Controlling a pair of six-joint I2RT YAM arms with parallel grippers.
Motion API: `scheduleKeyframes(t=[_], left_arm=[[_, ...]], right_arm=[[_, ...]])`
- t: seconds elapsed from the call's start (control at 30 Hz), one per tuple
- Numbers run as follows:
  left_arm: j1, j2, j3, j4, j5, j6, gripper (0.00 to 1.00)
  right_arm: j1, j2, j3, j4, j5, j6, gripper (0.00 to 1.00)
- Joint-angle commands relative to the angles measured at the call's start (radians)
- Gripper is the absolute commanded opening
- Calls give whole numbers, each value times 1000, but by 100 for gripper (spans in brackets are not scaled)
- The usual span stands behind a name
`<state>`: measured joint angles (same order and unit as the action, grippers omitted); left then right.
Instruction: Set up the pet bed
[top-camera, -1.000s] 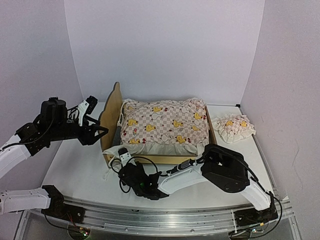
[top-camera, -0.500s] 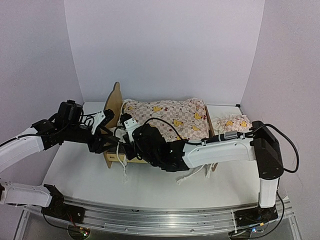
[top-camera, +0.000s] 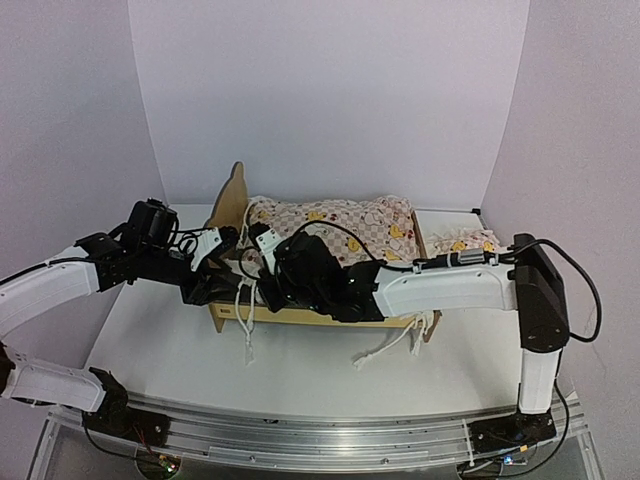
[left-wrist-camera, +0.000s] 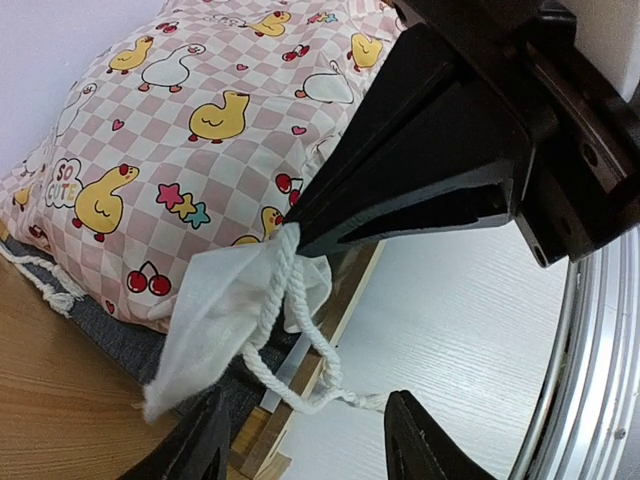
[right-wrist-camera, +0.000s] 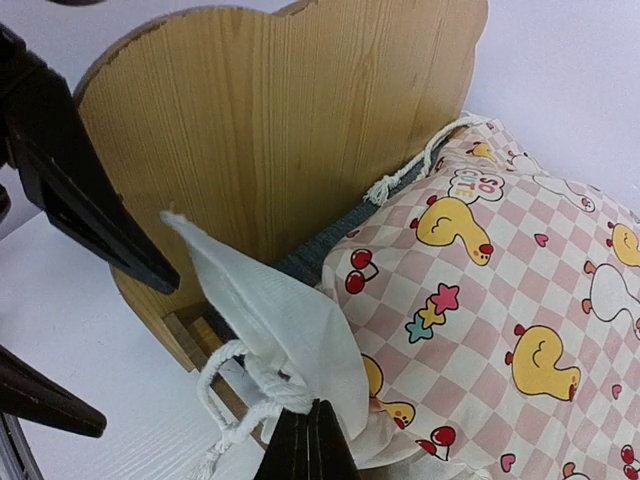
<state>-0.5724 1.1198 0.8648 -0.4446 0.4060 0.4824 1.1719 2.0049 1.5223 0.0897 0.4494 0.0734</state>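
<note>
White tie cord at cloth corner (right-wrist-camera: 290, 320) sits pinched between closed right fingers (right-wrist-camera: 308, 440) by bed (right-wrist-camera: 260, 130) headboard; left fingers (left-wrist-camera: 412, 445) gape, empty

Left arm (top-camera: 45, 290): white shell segments, black joint housings, thin black cable near the wrist.
Right arm (top-camera: 450, 290): long white forearm shell, black elbow block, black cable arching over it.
Left gripper (left-wrist-camera: 305, 410): two matte black tapered fingers (left-wrist-camera: 205, 445).
Right gripper (right-wrist-camera: 310, 410): black wedge-shaped fingers, blocky black body with small screw holes.
Bases (top-camera: 108, 398): black mounts on a silver rail (top-camera: 320, 435).
</note>
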Motion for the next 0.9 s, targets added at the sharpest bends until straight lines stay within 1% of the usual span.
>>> scheduleKeyframes(t=[0.0,0.07,0.17,0.23,0.3,0.37,0.5,0.57,0.7,0.87], left_arm=[[-1,-80,-8,76,62,-83,51],[-8,-148,-45,136,90,-114,49],[-45,-252,-144,238,94,-140,48],[-91,-264,-211,304,28,-174,48],[-132,-225,-238,339,-73,-233,48],[-163,-168,-244,386,-142,-267,50],[-168,-77,-248,518,-273,-285,50],[-168,-36,-233,530,-319,-304,49],[-169,2,-234,524,-372,-336,46],[-169,59,-255,534,-395,-368,40]], right_arm=[[-11,-103,20,-5,-46,32,0],[-11,-126,-6,-14,-63,62,0],[-11,-162,-55,-24,-68,113,0],[-11,-171,-78,-24,-70,128,0],[-11,-168,-86,-24,-65,131,0],[-11,-163,-85,-22,-64,131,0],[-15,-160,-85,-22,-73,134,0],[-17,-163,-91,-22,-73,136,0],[-21,-172,-103,-19,-78,137,0],[-24,-180,-113,-11,-91,130,0]])
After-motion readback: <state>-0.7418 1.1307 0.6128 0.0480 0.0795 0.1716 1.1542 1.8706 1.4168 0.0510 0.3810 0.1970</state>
